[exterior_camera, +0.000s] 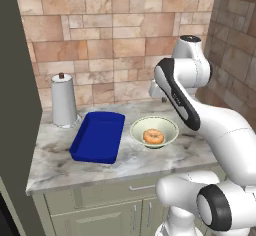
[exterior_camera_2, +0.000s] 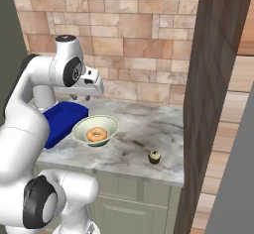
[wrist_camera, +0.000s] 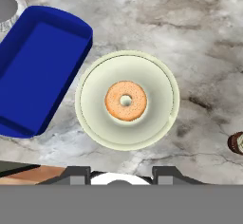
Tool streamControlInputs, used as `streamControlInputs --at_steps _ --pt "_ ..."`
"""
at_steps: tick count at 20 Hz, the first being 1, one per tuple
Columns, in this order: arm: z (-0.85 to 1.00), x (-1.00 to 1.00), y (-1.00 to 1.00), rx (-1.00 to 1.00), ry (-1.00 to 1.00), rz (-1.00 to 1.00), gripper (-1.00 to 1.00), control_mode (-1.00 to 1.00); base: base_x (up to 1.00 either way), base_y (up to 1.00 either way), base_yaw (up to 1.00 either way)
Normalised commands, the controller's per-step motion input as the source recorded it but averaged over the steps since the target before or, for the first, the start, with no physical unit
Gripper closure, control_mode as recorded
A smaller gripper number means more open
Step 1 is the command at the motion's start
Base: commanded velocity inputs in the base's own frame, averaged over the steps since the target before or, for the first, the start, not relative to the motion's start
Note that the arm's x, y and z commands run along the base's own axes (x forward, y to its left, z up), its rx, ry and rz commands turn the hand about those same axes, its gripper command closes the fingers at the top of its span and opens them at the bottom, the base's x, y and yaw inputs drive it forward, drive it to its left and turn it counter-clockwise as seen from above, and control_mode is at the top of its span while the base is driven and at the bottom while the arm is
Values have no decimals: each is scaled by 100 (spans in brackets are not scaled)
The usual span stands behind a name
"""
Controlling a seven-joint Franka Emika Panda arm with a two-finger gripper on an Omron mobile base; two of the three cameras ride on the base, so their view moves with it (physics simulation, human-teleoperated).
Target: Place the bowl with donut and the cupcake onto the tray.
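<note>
The pale green-cream bowl (exterior_camera: 140, 127) (exterior_camera_2: 112, 124) (wrist_camera: 95, 105) stands on the marble counter with the orange-brown ring donut (exterior_camera: 153, 136) (exterior_camera_2: 96, 135) (wrist_camera: 138, 102) in its middle. Just left of it lies the deep blue tray (exterior_camera: 97, 136) (exterior_camera_2: 62, 121) (wrist_camera: 38, 66), holding nothing. The tiny dark cupcake (exterior_camera_2: 155, 156) (wrist_camera: 236, 143) sits near the counter's front right, apart from the bowl. My gripper (exterior_camera_2: 81, 98) (wrist_camera: 122, 173) hangs open well above the counter, over the front of the bowl, pointing down with nothing between its fingers.
A white paper towel roll (exterior_camera: 64, 101) (wrist_camera: 7, 2) stands at the back left beside the tray. A stone tile wall runs behind the counter (exterior_camera: 55, 160). A stone tile wall (exterior_camera_2: 213, 79) bounds the counter's right end.
</note>
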Motion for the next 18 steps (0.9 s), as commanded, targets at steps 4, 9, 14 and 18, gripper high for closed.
streamControlInputs --at_steps 4,9,14,18 --pt "-12 3 2 0 0 -2 -100 -100 0 0 0" --pt "-23 6 2 0 0 -2 -100 -100 0 0 0" --pt "-12 0 -25 0 0 -3 -100 -100 0 0 0" --pt "-16 0 -31 0 0 -2 -100 -100 0 0 0"
